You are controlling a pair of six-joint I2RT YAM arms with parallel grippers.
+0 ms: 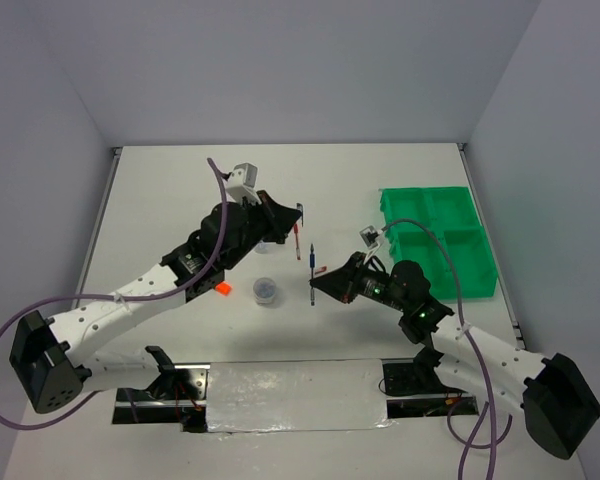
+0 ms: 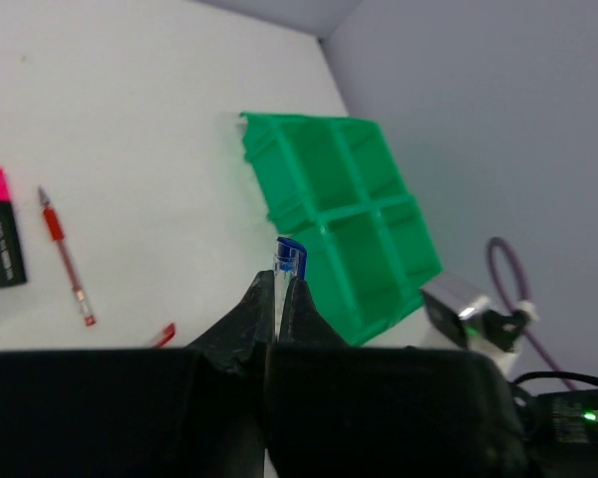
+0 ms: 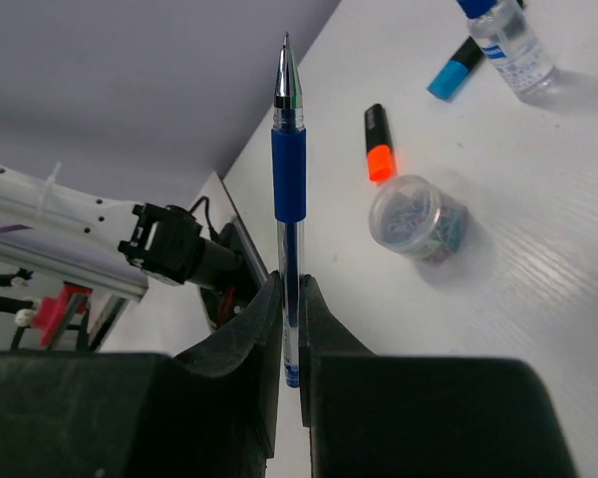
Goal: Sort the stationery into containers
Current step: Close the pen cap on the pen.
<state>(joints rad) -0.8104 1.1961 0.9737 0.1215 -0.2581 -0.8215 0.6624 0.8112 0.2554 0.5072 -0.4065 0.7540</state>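
My left gripper (image 1: 292,217) is shut on a clear pen cap with a blue end (image 2: 289,256), held above the table left of the green tray (image 1: 485,275); the tray also shows in the left wrist view (image 2: 364,214). My right gripper (image 1: 316,284) is shut on a blue pen (image 3: 289,174), gripped near its back end, tip pointing away; it shows in the top view (image 1: 312,262). On the table lie a red pen (image 2: 65,254), a pink highlighter (image 2: 0,239), an orange highlighter (image 3: 378,144), a blue highlighter (image 3: 453,72), a blue-capped bottle (image 3: 513,45) and a round clear jar (image 3: 419,217).
The jar (image 1: 265,290) and the orange highlighter (image 1: 221,289) lie between the two arms. The tray's four compartments look empty. A purple cable (image 1: 212,215) loops over the left arm. A foil strip (image 1: 280,395) lies at the near edge.
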